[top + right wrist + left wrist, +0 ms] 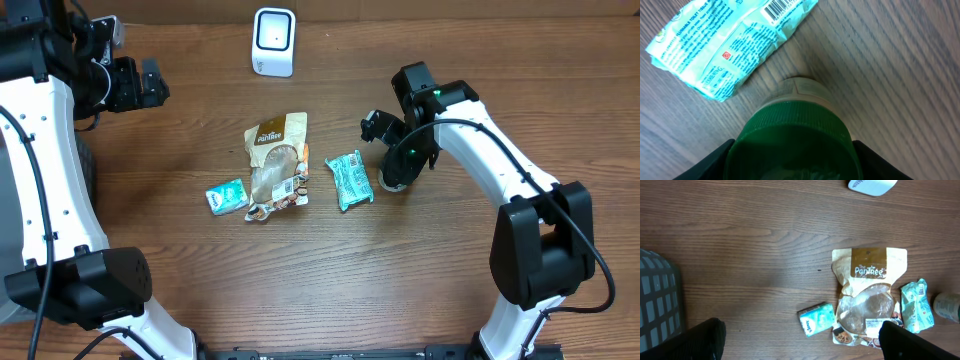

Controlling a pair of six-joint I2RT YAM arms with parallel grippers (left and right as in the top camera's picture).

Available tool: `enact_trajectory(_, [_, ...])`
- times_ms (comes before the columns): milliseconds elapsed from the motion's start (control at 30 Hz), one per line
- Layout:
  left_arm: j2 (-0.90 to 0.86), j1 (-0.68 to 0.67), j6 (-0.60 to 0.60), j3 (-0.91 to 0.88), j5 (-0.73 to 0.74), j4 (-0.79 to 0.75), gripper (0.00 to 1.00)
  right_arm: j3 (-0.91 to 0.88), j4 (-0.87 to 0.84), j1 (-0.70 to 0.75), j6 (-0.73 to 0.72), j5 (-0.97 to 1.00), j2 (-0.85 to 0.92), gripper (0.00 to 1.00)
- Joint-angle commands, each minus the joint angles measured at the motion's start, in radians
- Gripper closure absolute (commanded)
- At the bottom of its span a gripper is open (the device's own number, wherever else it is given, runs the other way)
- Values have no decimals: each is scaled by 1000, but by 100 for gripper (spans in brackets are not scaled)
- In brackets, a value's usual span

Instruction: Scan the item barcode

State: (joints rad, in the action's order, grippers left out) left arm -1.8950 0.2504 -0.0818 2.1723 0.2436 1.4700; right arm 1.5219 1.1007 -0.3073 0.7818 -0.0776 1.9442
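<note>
The tabletop (200, 290) is brown wood with a long, streaked grain. The scanner (273, 42) is white. The pouch (276, 160) is tan with a brown band and white lettering. The larger packet (348, 180) is teal with black print, a barcode and a red mark. The smaller packet (227, 196) is teal too. The jar (801, 87) is pale, and its lid (792, 142) is green.

wood table (320, 290) w/ scanner (273, 41), brown pouch (276, 160), big teal pkt (348, 181), small teal pkt (227, 196), green-cap bottle (946, 304).

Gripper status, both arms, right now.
Left gripper: open, holding nothing.
Right gripper: closed on the green-lidded jar.
</note>
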Motion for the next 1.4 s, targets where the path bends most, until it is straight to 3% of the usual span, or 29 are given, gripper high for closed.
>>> enact_trajectory(0, [2,3,-16,0,9,-1,1,-8,-24,7,15,-3,-18,36])
enact_trajectory(167, [2,3,-16,0,9,-1,0,-8,-50,20,-198,-25,-18,24])
enact_trajectory(367, [2,3,-16,0,9,-1,1,-10,-60,39,-394,-103,-18,24])
enact_trajectory(800, [2,3,-16,0,9,-1,1,-107,-96,39,-390,-108,-16,20])
enact_trajectory(1000, [2,3,-16,0,9,-1,0,-104,-102,39,-394,-108,-16,22])
enact_trajectory(1100, [2,3,-16,0,9,-1,1,-95,-102,39,-394,-108,-16,28])
enact_trajectory(1367, [2,3,-16,0,9,-1,0,-60,-101,39,-443,-108,-16,29])
